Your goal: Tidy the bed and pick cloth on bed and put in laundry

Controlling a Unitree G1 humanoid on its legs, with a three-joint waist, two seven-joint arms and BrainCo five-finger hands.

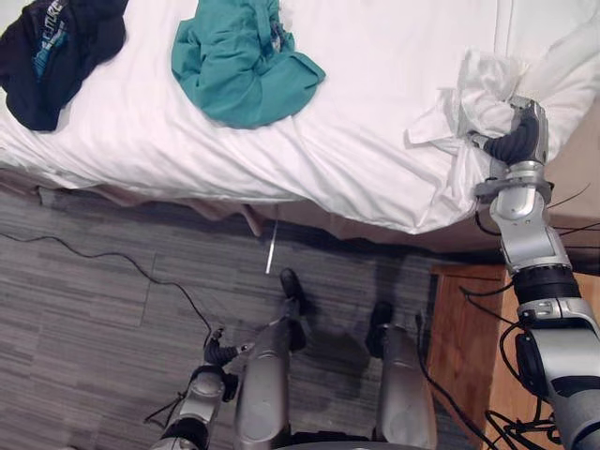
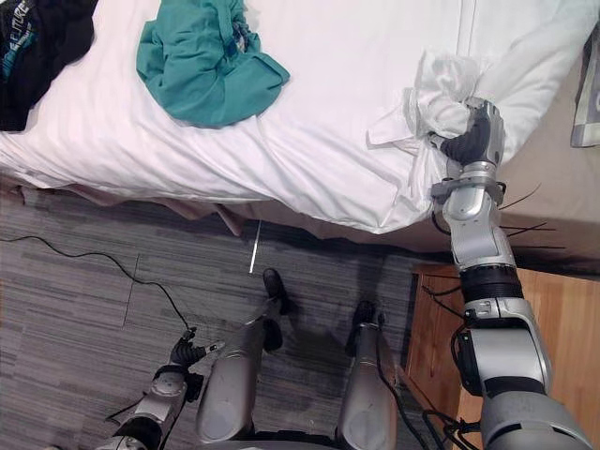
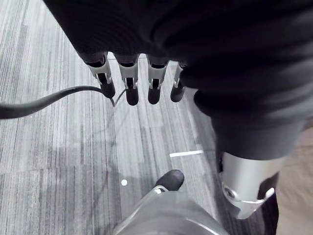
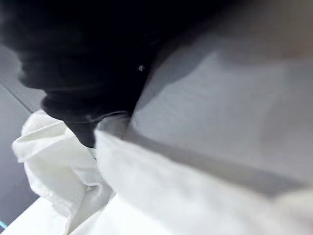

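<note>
A teal cloth (image 1: 244, 66) lies crumpled on the white bed (image 1: 375, 141) near its front edge. A black garment with a blue print (image 1: 52, 52) lies at the bed's far left. At the right corner my right hand (image 1: 523, 136) is curled into a bunched fold of white bedding (image 1: 469, 89), which is raised off the mattress; the fabric shows close up in the right wrist view (image 4: 63, 176). My left hand (image 1: 217, 354) hangs low over the carpet, its fingers (image 3: 127, 83) straight and holding nothing.
A wooden bedside unit (image 1: 469, 347) stands at the lower right beside the bed. A thin white stick (image 1: 271, 248) lies on the grey carpet (image 1: 94, 309) under the bed's edge. More white bedding (image 1: 562, 66) sits behind the right hand.
</note>
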